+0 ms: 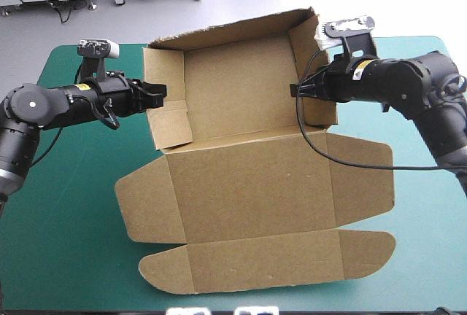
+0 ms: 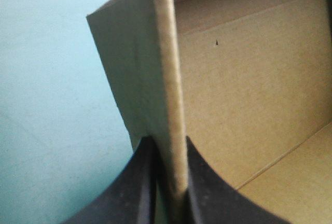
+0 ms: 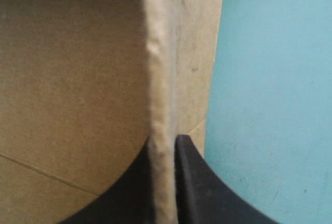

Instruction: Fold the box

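The brown box (image 1: 248, 184) is held up over mid-table as an open tray at the far side, with its lid hanging toward the near edge. The tray's left, right and far walls stand raised. My left gripper (image 1: 159, 95) is shut on the top edge of the left wall (image 2: 171, 105), the board pinched between both black fingers (image 2: 199, 182). My right gripper (image 1: 298, 90) is shut on the right wall (image 3: 161, 130), one finger inside the tray, the other finger (image 3: 194, 182) outside.
The lid's side flaps (image 1: 146, 202) and its front flap (image 1: 270, 260) hang above the teal-green cover (image 1: 58, 242). Bare cover shows to the left and right of the box and along the near edge.
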Controlling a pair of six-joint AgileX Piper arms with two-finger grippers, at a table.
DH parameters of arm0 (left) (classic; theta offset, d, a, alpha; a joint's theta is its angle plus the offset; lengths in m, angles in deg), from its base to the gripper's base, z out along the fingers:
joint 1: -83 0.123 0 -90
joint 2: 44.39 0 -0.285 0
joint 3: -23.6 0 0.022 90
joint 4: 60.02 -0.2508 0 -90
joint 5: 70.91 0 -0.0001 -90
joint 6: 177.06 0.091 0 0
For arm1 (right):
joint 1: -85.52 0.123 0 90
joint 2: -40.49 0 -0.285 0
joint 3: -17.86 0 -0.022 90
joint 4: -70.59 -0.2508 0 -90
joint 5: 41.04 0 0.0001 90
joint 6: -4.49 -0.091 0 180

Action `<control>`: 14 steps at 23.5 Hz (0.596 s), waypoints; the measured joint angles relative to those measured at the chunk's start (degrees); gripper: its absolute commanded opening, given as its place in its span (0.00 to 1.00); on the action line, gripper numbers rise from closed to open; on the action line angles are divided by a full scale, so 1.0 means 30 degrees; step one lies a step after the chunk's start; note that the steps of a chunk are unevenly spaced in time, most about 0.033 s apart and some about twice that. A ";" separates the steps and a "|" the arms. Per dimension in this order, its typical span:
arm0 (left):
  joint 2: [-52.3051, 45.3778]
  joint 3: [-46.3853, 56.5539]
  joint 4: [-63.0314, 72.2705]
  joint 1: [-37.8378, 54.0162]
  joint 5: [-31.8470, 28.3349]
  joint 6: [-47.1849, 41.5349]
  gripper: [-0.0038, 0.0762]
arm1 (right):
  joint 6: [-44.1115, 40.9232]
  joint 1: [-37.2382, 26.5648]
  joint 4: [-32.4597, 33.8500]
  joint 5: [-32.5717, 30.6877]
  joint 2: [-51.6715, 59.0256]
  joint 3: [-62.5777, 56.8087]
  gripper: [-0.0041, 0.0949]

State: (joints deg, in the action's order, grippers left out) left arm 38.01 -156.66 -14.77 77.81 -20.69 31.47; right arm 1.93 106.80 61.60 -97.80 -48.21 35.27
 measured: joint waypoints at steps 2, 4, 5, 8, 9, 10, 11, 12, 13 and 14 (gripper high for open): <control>0.0053 0.0040 -0.2211 -0.0467 0.0494 -0.1499 0.04 | -0.0445 0.0096 -0.0224 -0.0836 -0.0718 -0.0151 0.05; 0.0257 0.0040 -0.3781 -0.0984 0.0965 -0.2658 0.04 | -0.0633 0.0133 -0.0345 -0.1562 -0.1343 -0.0173 0.05; 0.0415 0.0040 -0.4672 -0.1363 0.1242 -0.3347 0.04 | -0.0810 0.0133 -0.0385 -0.2089 -0.1657 -0.0173 0.05; 0.1570 0.0040 -0.6860 -0.2691 0.2048 -0.5176 0.04 | -0.1401 0.0133 -0.0156 -0.4024 -0.3044 -0.0368 0.05; 0.1962 0.0040 -0.7292 -0.3029 0.2190 -0.5542 0.04 | -0.1467 0.0133 -0.0088 -0.4366 -0.3379 -0.0368 0.05; 0.2517 0.0040 -0.8156 -0.3472 0.2333 -0.6279 0.04 | -0.1527 0.0133 0.0021 -0.4656 -0.3793 -0.0368 0.05; 0.2861 0.0040 -0.8578 -0.3661 0.2383 -0.6666 0.04 | -0.1532 0.0133 0.0020 -0.4723 -0.4042 -0.0368 0.05; 0.3198 0.0040 -0.8949 -0.3785 0.2402 -0.7028 0.04 | -0.1549 0.0136 0.0020 -0.4738 -0.4290 -0.0368 0.05; 0.3538 0.0040 -0.9212 -0.3884 0.2402 -0.7302 0.04 | -0.1568 0.0153 0.0020 -0.4758 -0.4566 -0.0368 0.05; 0.3870 0.0040 -0.9487 -0.3942 0.2421 -0.7638 0.04 | -0.1568 0.0151 0.0020 -0.4740 -0.4844 -0.0368 0.05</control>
State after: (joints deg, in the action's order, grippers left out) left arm 49.62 -156.54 -43.23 65.99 -13.42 8.56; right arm -2.77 107.25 61.66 -112.02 -62.74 34.17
